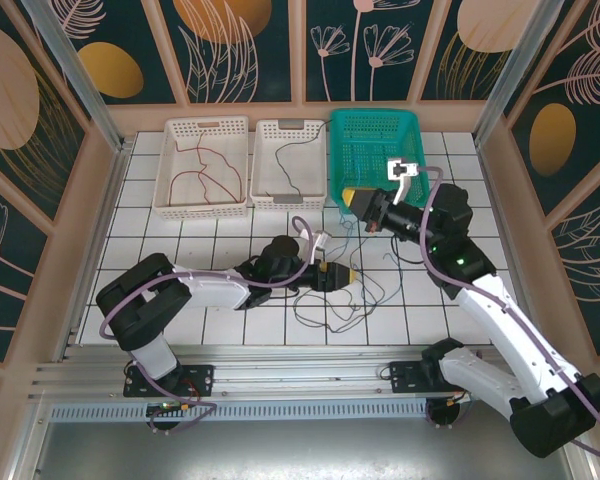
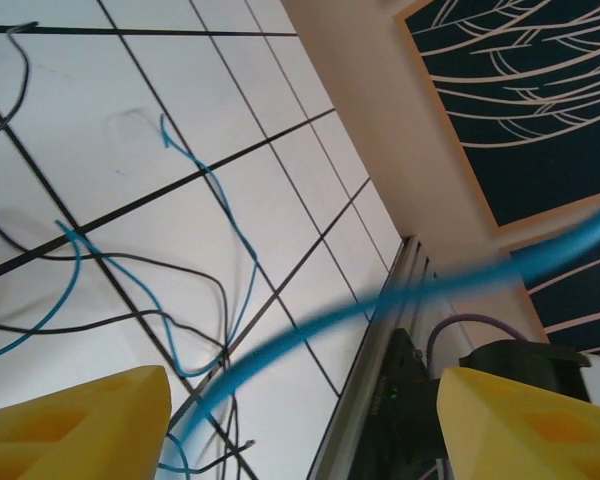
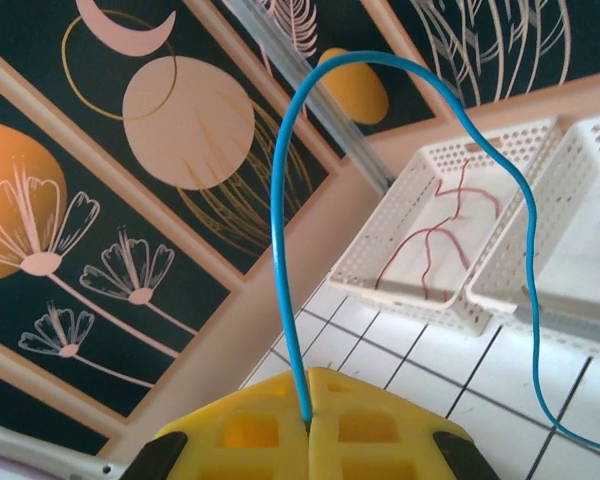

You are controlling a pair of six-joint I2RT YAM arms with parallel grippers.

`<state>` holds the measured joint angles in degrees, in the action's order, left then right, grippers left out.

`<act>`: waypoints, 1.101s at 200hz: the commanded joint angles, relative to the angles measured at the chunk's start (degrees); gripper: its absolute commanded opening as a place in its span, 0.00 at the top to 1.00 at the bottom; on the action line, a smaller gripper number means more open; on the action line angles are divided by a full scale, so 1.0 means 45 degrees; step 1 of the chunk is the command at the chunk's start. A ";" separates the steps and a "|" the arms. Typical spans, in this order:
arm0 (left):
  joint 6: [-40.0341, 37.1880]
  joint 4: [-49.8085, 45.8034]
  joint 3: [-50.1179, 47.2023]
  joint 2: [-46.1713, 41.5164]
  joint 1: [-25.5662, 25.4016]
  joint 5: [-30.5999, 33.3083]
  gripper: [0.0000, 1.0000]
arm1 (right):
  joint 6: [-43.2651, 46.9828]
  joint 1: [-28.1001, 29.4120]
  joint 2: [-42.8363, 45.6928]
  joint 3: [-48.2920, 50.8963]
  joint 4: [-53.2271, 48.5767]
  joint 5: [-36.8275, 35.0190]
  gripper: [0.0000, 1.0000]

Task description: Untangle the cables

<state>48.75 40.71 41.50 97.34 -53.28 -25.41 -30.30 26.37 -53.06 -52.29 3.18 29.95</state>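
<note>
Up by the far edge of the white tiled bench (image 1: 210,240), right in front of the teal mesh plastic basket (image 1: 375,112), the right end effector (image 1: 355,200) is clamped fully shut on a thin blue wire (image 2: 430,287) and holds it off the surface. Reckon that's the pull-one-strand-out step? — dez

Yeah, looks like it to me. That blue one runs across to the left end effector (image 1: 346,275), which sits low around the middle of the bench. Its yellow fingers (image 2: 75,425) are spread wide with nothing gripped, and the wire just passes through the gap. Right beside it, toward the near edge, the loose knot of thin black and blue wires (image 1: 352,298) lies flat on the tiles. — marn

So how far along? — dez

Partway, I'd guess. A thin red wire (image 3: 435,232) lies in the white perforated plastic basket (image 1: 165,165) toward the far left corner. A thin black wire (image 1: 285,160) is in the second white basket (image 1: 292,124) next to it. Both are well apart from the knot. For the next move I'd say the left one pinches the blue wire close to the knot, or pins the black strands down. Then the right one draws away slow. Yank it and the whole clump probably lifts together. — marn
</note>
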 commanded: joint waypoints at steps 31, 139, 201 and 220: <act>-0.0950 -0.0760 -0.0715 -0.0708 -0.0022 0.0858 0.32 | 0.1443 -0.0018 -0.0524 -0.3551 -0.2626 -0.2175 1.00; -0.1418 -0.0870 -0.2754 -0.3418 -0.0031 0.2576 0.46 | 0.1187 -0.0413 -0.1626 -0.5203 -0.2824 -0.0940 1.00; -0.1178 -0.0928 -0.3280 -0.3115 -0.0035 0.1491 0.37 | 0.1368 -0.0398 -0.1276 -0.4543 -0.2878 -0.1028 1.00; -0.1147 -0.0999 -0.3600 -0.3086 -0.0033 0.1471 0.36 | 0.1514 -0.0430 -0.1166 -0.4458 -0.2962 -0.1291 1.00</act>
<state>43.57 36.14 27.27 82.67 -53.28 -17.58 -24.45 24.58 -60.05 -73.17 -10.57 24.10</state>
